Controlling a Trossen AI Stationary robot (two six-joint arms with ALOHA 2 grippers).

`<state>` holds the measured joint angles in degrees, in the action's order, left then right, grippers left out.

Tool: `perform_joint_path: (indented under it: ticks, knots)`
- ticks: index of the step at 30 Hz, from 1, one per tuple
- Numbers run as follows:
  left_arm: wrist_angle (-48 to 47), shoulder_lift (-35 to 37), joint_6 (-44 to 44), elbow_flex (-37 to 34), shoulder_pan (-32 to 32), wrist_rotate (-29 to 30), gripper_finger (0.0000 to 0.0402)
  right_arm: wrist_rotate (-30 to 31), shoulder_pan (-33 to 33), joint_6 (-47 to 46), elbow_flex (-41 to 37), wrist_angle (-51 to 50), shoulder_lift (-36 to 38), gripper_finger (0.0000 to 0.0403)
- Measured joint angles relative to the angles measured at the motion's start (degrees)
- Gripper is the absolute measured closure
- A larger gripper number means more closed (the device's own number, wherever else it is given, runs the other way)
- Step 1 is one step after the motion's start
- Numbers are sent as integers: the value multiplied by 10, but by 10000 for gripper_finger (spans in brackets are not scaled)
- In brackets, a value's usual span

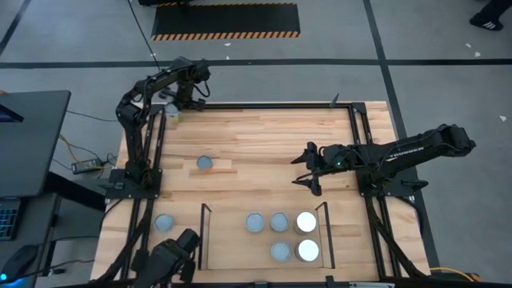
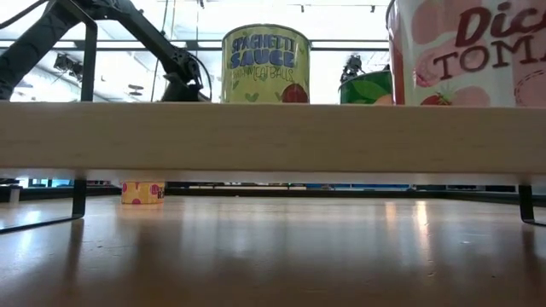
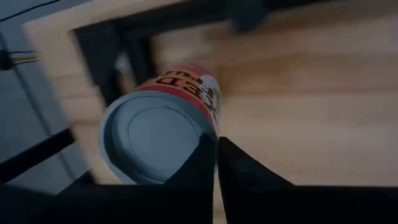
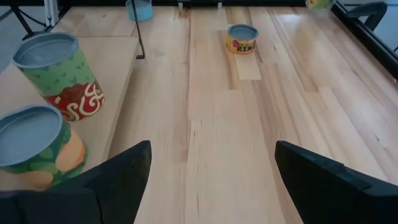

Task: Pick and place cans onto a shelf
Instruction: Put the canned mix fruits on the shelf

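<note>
Left gripper [image 1: 171, 110] sits at the far-left corner of the light-wood desk [image 1: 264, 136], fingers pressed together w/ tips beside a small round metal can w/ grey lid and red-yellow label [image 3: 158, 134]; fingers aren't around it, and whether they touch the rim can't be told. In the high view that can [image 1: 173, 113] shows only partly, under the gripper.

Right gripper [image 1: 306, 169] hovers over the mid-right of the desk, fingers spread wide, nothing between them.

The shelf [image 1: 210, 240], a light-wood bay w/ thin dark metal side rails at the near edge of the desk, holds five cans: three in the far row [image 1: 254, 222], [image 1: 279, 222], plus a bright white-topped one [image 1: 306, 222]; two in the near row, grey [image 1: 280, 252] and white [image 1: 308, 251].

Another grey-topped can w/ yellow label [image 1: 205, 163] stands alone left of desk centre, well apart from both grippers. One more grey-topped can [image 1: 163, 223] stands near the desk's left edge, outside the shelf's left rail.
</note>
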<state>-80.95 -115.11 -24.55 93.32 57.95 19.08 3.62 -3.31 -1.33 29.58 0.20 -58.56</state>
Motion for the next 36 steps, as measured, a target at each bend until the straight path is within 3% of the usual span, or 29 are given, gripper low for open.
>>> perform_joint_path:
  ticks: [5,8,16,21,25,36]
  knots:
    - [-55,54,2,0,-12,27,397,2,0,9,0,-4,1,53]
    - [-64,107,4,0,-45,28,396,37,-3,16,0,-4,1,53]
    - [4,214,-42,0,-227,11,397,132,-25,40,22,-30,31,53]
    - [180,184,-15,1,-341,-76,397,138,-33,45,57,-83,76,53]
    - [281,138,47,0,-392,-134,397,140,-33,36,61,-121,108,53]
    - [224,63,260,0,-473,-151,397,144,-33,4,61,-165,113,53]
